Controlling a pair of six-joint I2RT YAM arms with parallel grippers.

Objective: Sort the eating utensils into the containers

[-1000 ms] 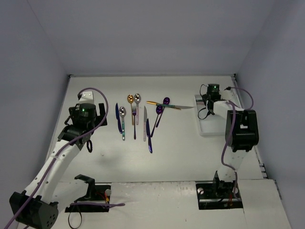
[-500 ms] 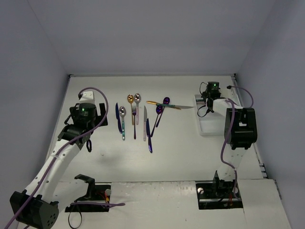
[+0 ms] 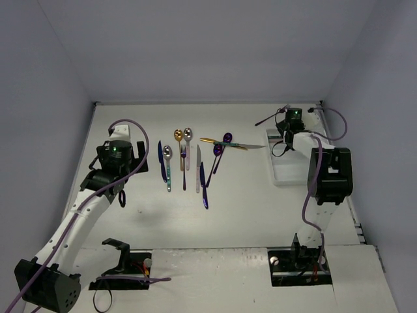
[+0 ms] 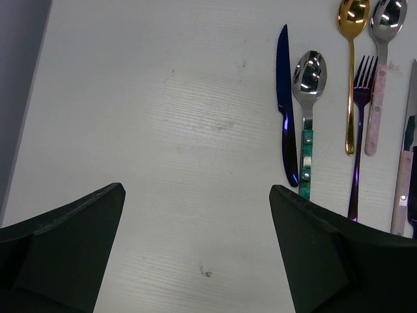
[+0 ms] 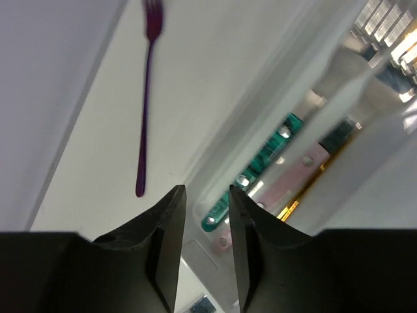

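Over the tray (image 5: 260, 111) at the far right, the right gripper (image 5: 205, 192) is narrowly parted and empty, so next it probably must grasp the purple fork (image 5: 144, 111) lying outside it.

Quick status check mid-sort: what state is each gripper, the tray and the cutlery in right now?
Left gripper: open, empty, above the table.
Right gripper: slightly open, empty, over the tray's end.
Tray: partly filled.
Sorted utensils: lying inside the tray.
Purple fork by the tray: free of the gripper, outside the tray.
Unsorted utensils: lying on the table, untouched.
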